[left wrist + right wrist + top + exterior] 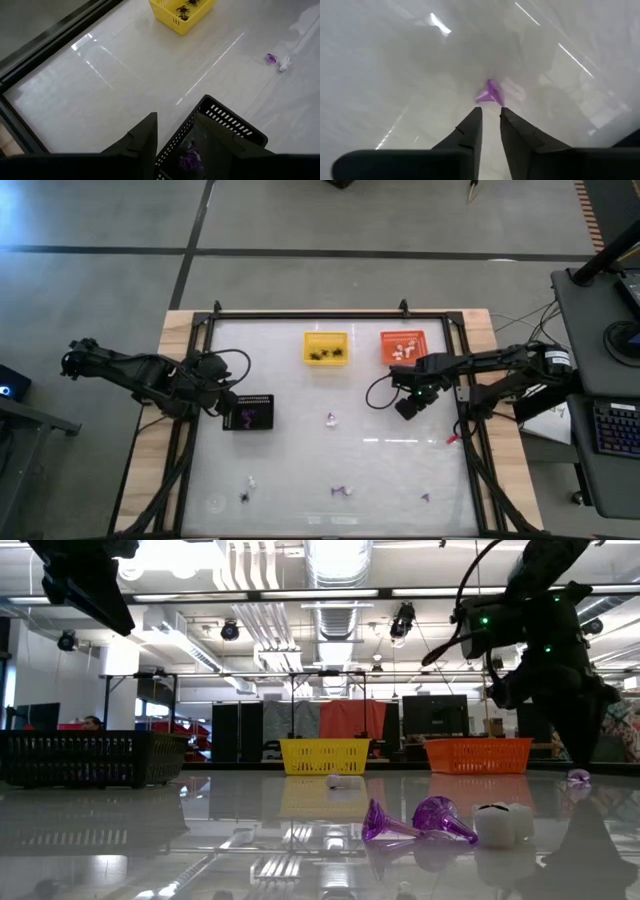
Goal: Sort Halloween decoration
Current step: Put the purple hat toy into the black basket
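Near the orange basket (404, 346), right hand (490, 111) nearly closed, just above a purple trinket (489, 93).

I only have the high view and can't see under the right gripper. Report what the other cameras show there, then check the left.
Observer: A purple trinket sits right at the tips of the right gripper. It is not gripped.
Operator: Now the left.
Observer: The left gripper is open above the black tray.
Operator: Check the table's front.
Observer: In the low view, two purple cone-shaped trinkets lie tipped over beside a white one.
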`<state>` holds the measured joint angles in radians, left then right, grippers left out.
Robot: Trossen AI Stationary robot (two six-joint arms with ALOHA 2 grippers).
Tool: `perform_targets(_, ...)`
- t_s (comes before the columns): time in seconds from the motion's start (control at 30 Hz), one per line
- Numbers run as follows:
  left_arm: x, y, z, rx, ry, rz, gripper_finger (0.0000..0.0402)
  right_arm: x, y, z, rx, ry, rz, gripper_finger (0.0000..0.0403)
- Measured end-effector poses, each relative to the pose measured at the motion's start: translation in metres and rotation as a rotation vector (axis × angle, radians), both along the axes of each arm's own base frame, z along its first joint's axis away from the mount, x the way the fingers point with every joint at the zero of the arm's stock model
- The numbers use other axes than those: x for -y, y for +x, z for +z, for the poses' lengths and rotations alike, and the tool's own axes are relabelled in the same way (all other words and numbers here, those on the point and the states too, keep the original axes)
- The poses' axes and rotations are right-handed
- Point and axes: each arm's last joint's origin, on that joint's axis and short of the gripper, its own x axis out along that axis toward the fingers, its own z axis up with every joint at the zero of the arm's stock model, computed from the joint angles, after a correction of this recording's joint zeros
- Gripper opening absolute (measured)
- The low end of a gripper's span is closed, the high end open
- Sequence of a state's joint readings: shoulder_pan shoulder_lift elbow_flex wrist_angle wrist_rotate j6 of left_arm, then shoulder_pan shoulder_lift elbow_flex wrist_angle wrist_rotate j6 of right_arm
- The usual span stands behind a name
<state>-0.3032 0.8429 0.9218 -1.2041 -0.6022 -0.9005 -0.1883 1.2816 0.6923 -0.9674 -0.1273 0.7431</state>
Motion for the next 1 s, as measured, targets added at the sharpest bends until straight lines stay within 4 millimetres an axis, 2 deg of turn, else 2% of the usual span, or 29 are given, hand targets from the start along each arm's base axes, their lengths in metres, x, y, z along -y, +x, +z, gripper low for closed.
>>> perform_targets(0.27,0.001,0.002,0.001,0.024,-0.008,0.002,0.011,0.002,0.001,0.001,-0.002,-0.069,0.073,0.0097)
perform_targets(0.43,0.001,0.003,0.001,0.034,-0.011,0.002,0.011,0.005,0.0,0.001,-0.007,-0.095,0.106,0.0111)
perform_targets(0.83,0.001,0.003,0.002,0.036,-0.012,0.002,0.011,0.005,0.0,-0.02,-0.097,-0.023,0.123,0.0087)
perform_targets(1.0,0.001,0.003,0.002,0.037,-0.012,0.002,0.011,0.004,0.001,-0.021,-0.106,-0.012,0.097,0.0082)
